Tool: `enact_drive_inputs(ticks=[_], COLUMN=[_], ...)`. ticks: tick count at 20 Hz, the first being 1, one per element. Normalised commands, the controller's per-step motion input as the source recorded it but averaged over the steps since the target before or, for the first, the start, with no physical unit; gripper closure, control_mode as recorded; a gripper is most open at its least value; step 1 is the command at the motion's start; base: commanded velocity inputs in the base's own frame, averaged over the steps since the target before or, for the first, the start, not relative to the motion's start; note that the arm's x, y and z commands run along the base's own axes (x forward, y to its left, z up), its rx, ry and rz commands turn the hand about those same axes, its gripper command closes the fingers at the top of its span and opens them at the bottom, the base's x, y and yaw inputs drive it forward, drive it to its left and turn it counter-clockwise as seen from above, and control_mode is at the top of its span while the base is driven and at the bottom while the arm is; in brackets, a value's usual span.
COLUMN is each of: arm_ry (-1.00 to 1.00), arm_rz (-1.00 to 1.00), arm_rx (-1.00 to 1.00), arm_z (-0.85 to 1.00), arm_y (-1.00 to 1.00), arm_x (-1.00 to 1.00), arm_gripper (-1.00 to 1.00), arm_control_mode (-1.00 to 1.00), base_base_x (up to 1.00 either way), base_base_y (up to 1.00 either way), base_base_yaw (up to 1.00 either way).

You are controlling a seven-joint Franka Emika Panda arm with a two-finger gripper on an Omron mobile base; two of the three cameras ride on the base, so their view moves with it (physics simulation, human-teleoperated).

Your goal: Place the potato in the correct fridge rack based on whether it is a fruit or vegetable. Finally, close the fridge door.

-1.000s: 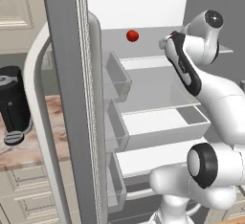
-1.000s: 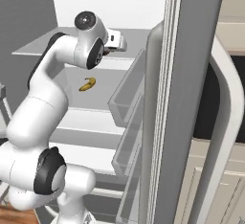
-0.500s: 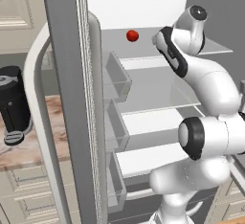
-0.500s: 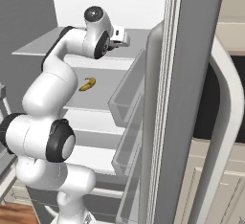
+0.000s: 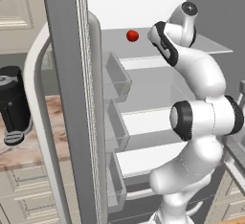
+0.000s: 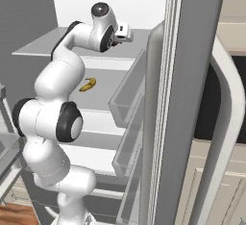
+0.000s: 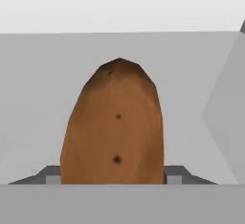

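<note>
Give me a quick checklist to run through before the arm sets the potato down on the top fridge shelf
1. Potato held in gripper: ok, fingers shut on it.
2. Fridge door open: ok.
3. Hand up at the top fridge rack: ok.
4. Potato resting on the rack: cannot tell.
5. Red fruit on that rack out of the way: ok, it sits apart toward the door side.
6. Banana lies one shelf lower: ok.

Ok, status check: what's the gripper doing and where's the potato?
Gripper shut on the potato, up at the fridge rack. Red fruit sits on that rack. Fridge door open.
</note>
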Motion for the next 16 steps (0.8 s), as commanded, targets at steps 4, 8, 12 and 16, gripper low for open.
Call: enact_drive_inputs(ticks=[4,8,12,16], arm_ry=[0.0,-0.24,-0.38,-0.44], arm_rz=[0.0,0.0,0.0,0.0], arm_rx=[0.0,0.0,0.0,0.0], arm_z=[0.0,0.03,0.09,0.14], arm_y=[0.0,0.04,0.03,0.08], arm_x=[-0.01,-0.44,-0.83,-1.0], arm_gripper=[-1.0,-1.0,-1.0,-1.0], arm_control_mode=[-1.0,-1.0,-1.0,-1.0], base_base_x=[0.0,0.0,0.0,0.0], base_base_y=[0.0,0.0,0.0,0.0], base_base_yaw=[0.0,0.0,0.0,0.0])
